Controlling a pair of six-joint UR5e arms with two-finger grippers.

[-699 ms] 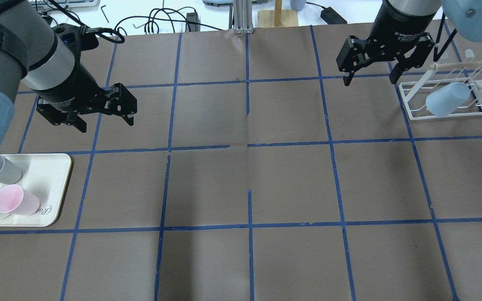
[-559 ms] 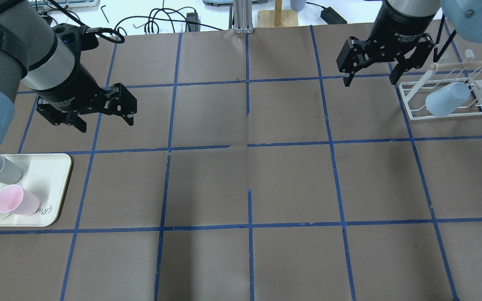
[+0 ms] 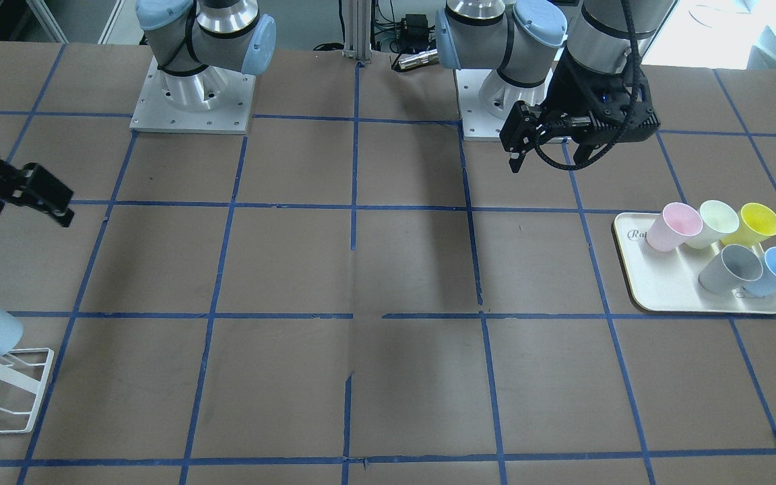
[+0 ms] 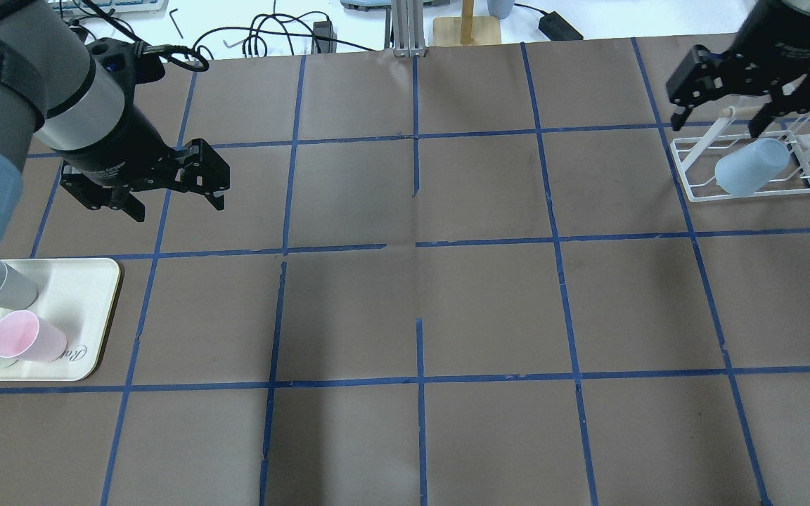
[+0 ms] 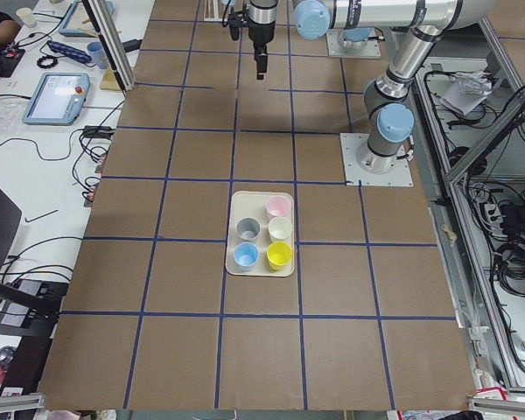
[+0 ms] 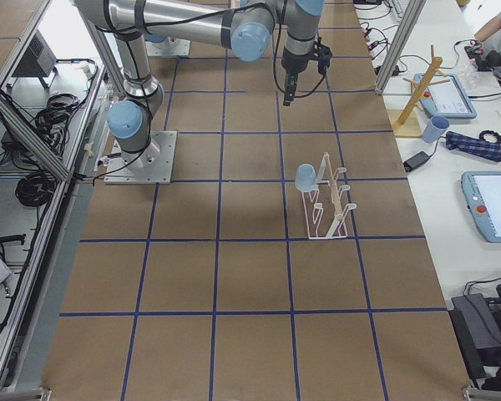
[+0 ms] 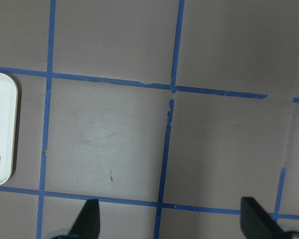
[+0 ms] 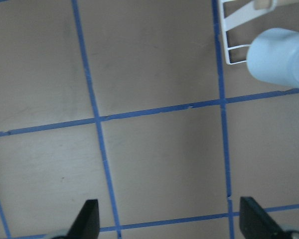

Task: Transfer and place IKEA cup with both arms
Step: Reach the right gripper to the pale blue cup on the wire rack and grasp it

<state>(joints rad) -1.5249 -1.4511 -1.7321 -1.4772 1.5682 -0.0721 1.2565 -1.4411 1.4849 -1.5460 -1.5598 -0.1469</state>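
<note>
Looks like pre-grasp, 0 of 3 steps done: seeing cup (image 4: 753, 166) hung tilted on the rack (image 4: 705, 144) at the right end of the tabletop (image 4: 489, 309), ungripped. Seeing right fingers (image 4: 760, 121) spread wide and empty above the rack, near the cup but not around it; left fingers (image 4: 215, 193) likewise spread and empty, near the tray (image 4: 88, 281) with the other cups (image 4: 22, 337). Left to do, by my read: grab, hand over between arms, place.
</note>
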